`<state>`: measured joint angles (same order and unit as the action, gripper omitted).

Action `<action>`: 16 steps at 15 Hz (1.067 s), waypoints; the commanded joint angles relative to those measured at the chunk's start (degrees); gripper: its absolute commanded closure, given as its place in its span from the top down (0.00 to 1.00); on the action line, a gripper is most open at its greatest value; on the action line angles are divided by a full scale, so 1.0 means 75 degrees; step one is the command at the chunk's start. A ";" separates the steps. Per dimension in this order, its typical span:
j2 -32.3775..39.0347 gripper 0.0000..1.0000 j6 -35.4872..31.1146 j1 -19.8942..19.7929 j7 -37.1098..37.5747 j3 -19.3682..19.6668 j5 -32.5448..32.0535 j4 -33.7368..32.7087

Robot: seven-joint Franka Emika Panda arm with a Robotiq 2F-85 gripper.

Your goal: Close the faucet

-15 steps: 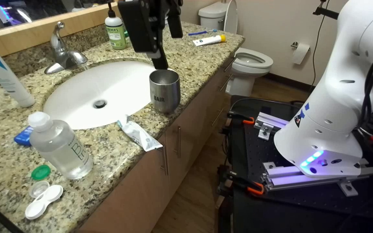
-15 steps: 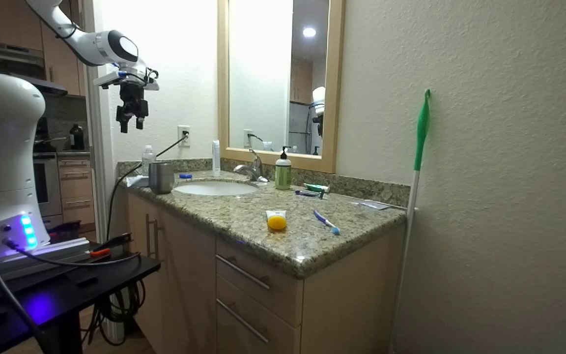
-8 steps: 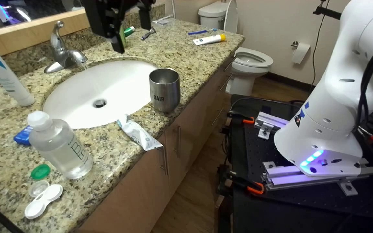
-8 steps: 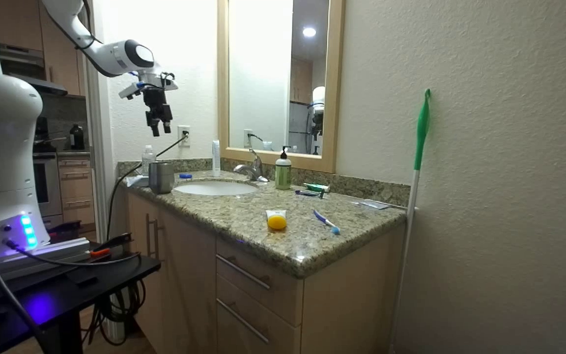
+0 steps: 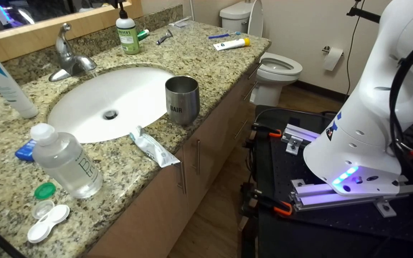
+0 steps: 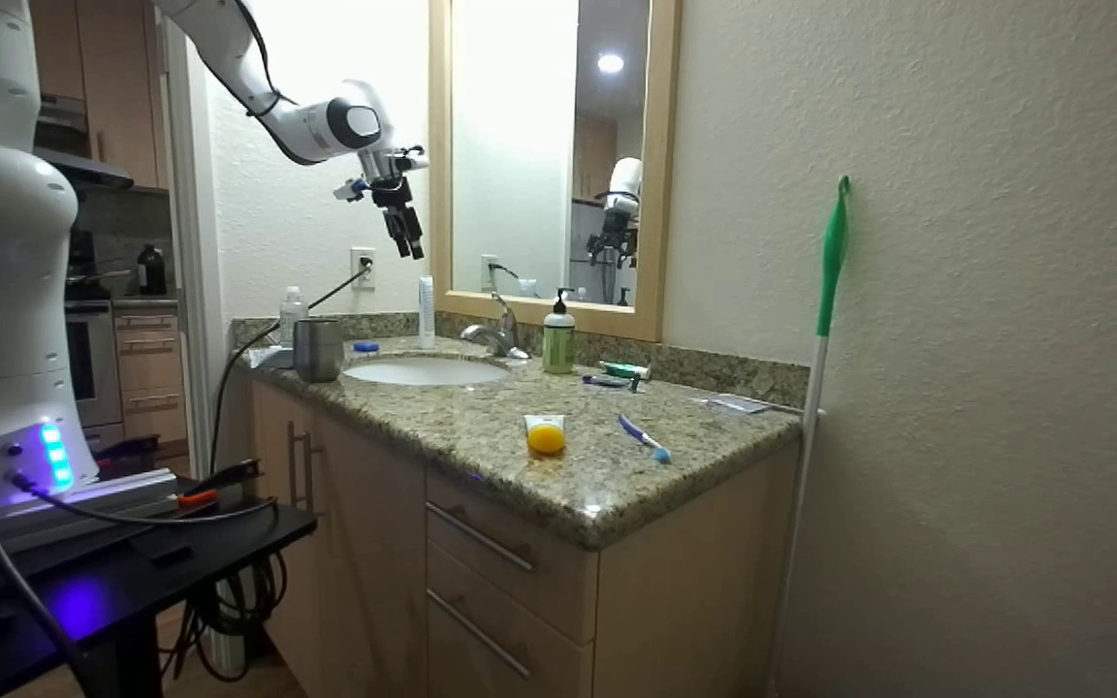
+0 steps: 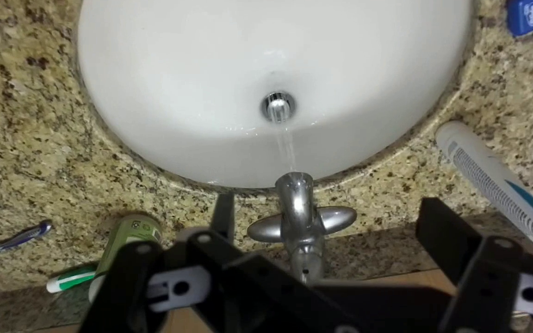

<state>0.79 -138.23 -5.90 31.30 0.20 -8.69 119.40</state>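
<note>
The chrome faucet (image 5: 69,61) stands at the back rim of the sink, with its lever handle raised on top. It also shows in an exterior view (image 6: 494,335) and in the wrist view (image 7: 299,208). Water runs from its spout toward the drain (image 7: 278,107). My gripper (image 6: 407,256) hangs tilted in the air, higher than the faucet and to its left in that view. In the wrist view my gripper (image 7: 326,203) is open, its two fingers wide apart and empty, with the faucet appearing between them. The handle's top is partly hidden behind the gripper there.
A green soap bottle (image 5: 127,36) and a white tube (image 5: 11,86) stand on either side of the faucet. A steel cup (image 5: 182,102) and a clear bottle (image 5: 68,165) stand near the sink's front. The framed mirror (image 6: 660,174) rises behind the counter.
My arm has swung toward the mirror and faucet, moving right in an exterior view. The gripper has tilted and has left the top of the close exterior view. The counter objects stay put.
</note>
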 commanded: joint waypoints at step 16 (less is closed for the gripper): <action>0.2002 1.00 -0.0904 -0.0060 0.1578 0.1427 0.1409 -0.2294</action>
<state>12.25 -151.59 -6.87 40.02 9.18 1.15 107.66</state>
